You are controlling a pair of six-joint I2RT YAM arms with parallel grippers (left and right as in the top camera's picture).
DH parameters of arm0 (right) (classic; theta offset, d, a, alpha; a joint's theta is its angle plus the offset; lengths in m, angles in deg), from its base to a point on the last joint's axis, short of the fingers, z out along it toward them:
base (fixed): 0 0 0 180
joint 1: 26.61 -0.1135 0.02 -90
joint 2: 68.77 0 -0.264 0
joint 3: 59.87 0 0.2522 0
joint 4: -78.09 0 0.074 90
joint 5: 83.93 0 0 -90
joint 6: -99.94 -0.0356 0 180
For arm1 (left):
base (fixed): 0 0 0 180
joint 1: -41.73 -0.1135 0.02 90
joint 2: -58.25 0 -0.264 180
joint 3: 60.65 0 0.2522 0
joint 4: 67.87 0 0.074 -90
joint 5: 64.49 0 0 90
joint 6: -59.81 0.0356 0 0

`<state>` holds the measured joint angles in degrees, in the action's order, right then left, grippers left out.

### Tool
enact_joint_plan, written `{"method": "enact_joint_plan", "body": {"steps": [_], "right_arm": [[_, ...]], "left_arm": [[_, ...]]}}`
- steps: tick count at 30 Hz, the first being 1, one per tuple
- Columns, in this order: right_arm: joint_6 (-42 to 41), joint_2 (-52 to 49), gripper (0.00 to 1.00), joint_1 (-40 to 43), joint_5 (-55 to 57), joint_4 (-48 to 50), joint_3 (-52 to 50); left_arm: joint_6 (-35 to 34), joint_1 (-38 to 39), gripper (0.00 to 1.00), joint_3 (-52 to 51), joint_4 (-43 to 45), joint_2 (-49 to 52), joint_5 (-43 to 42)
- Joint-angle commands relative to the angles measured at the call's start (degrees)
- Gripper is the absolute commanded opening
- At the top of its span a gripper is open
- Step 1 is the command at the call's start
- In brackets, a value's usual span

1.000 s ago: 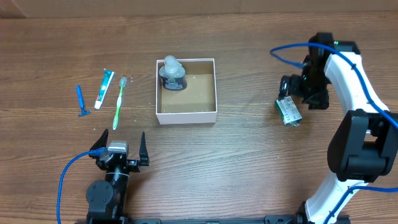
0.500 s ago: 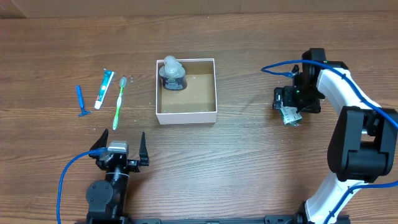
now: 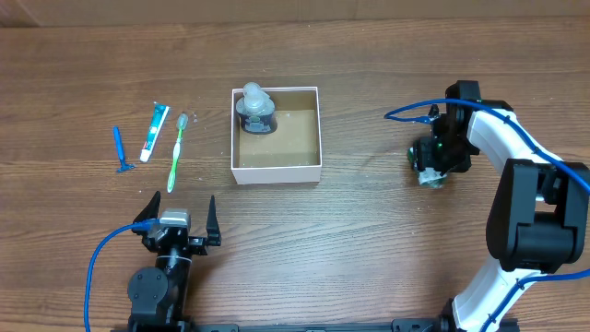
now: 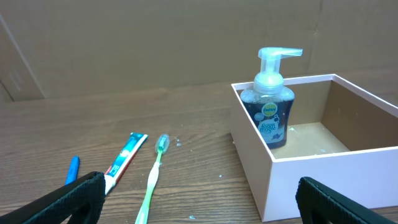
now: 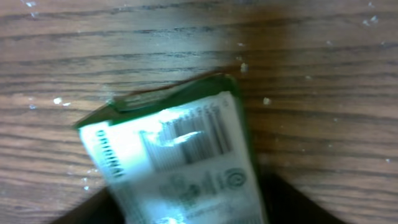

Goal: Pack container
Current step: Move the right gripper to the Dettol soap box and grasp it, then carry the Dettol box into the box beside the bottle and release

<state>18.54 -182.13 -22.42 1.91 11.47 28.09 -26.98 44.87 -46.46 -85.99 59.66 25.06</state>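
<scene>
The container [image 3: 277, 171], a square white-walled box with a brown floor, stands mid-table and holds a pump soap bottle [image 3: 255, 111] in its far left corner. It also shows in the left wrist view [image 4: 311, 186] with the bottle [image 4: 269, 112]. My right gripper [image 3: 430, 171] is far right of the box, down on a small green-and-white packet [image 3: 430, 179]. In the right wrist view the packet [image 5: 180, 162] fills the gap between my dark fingers [image 5: 292, 202], which are closing on its sides. My left gripper [image 3: 177, 214] is open and empty near the front edge.
Left of the box lie a toothpaste tube [image 3: 154, 132], a green toothbrush [image 3: 176, 152] and a blue razor [image 3: 120, 150]. The left wrist view shows the tube [image 4: 124, 162], the toothbrush [image 4: 152, 180] and the razor [image 4: 72, 169]. A blue cable [image 3: 410, 111] loops by the right arm.
My right gripper came nearly straight down around the packet. The left arm and the box have not moved.
</scene>
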Motion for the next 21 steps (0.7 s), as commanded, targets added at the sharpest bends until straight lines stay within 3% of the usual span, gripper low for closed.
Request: {"method": "enact_joint_plan", "body": {"steps": [1, 3, 5, 10, 12, 21], "right_arm": [[-0.1, -0.9, 0.40, 0.0, -1.4, 0.2, -1.9], [-2.1, -0.9, 0.39, 0.0, -0.9, 0.2, -1.9], [-5.1, -0.9, 0.31, 0.0, -0.1, 0.2, -1.9], [-11.0, -0.9, 0.25, 0.0, 0.2, -1.3, -0.2], [-11.9, -0.4, 0.22, 0.0, -0.5, -4.4, 3.0], [-11.8, 7.2, 0.22, -2.3, -12.2, -14.8, 22.0]], "left_arm": [[0.7, 0.3, 1.00, -0.1, -0.1, 0.0, -0.6], [0.7, 0.3, 1.00, -0.1, -0.1, 0.0, -0.6], [0.7, 0.3, 1.00, -0.1, -0.1, 0.0, -0.6], [0.7, 0.3, 1.00, -0.1, -0.1, 0.0, -0.6], [0.7, 0.3, 1.00, -0.1, -0.1, 0.0, -0.6], [0.7, 0.3, 1.00, -0.1, -0.1, 0.0, -0.6]]}}
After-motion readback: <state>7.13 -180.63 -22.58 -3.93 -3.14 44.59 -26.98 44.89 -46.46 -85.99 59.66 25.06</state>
